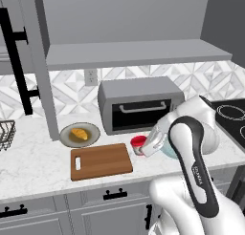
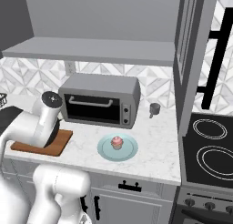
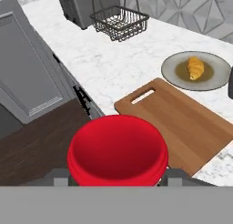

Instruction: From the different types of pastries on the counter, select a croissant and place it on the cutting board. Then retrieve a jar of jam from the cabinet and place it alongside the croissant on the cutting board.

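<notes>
The table [image 1: 33, 162] carries the cutting board [image 1: 101, 161], bare of pastry: the croissant [image 1: 79, 133] sits on its grey plate [image 1: 93, 131] just behind the board, unplaced. The tool [image 1: 146, 148] is clamped on the jar of jam [image 1: 138, 142], hovering just beyond the board's right end, seemingly ready to set down. I can read no labels.

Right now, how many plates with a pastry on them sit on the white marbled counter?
2. A round grey plate with the small golden croissant lies left of the grey toaster oven; a pale blue plate with the pink-frosted cupcake lies in front of it. Others may be hidden.
</notes>
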You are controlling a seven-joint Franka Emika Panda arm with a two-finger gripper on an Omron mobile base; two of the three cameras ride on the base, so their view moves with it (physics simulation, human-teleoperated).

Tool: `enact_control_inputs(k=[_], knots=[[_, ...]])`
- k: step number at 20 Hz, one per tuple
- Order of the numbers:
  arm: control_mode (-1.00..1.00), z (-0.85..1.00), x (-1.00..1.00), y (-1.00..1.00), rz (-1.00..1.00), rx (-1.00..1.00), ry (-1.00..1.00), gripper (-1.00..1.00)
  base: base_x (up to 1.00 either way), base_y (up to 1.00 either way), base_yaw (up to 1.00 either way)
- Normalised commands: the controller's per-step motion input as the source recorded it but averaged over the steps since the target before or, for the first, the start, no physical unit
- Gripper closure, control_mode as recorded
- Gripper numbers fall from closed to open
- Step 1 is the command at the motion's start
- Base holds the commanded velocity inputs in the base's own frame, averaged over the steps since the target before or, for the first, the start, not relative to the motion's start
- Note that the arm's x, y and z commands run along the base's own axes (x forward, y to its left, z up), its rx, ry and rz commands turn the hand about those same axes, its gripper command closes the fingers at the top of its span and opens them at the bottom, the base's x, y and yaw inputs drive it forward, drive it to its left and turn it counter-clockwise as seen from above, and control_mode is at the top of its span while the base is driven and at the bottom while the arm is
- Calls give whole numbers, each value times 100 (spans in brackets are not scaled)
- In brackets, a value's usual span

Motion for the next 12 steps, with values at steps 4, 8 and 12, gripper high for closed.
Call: enact_control_inputs(k=[4,8,12], knots=[[-100,-82,25,5,-1,-21,-19,100,0,0,0],[-100,-89,36,37,-1,12,-3,100,0,0,0],[-100,-69,57,35,-1,14,0,100,0,0,0]])
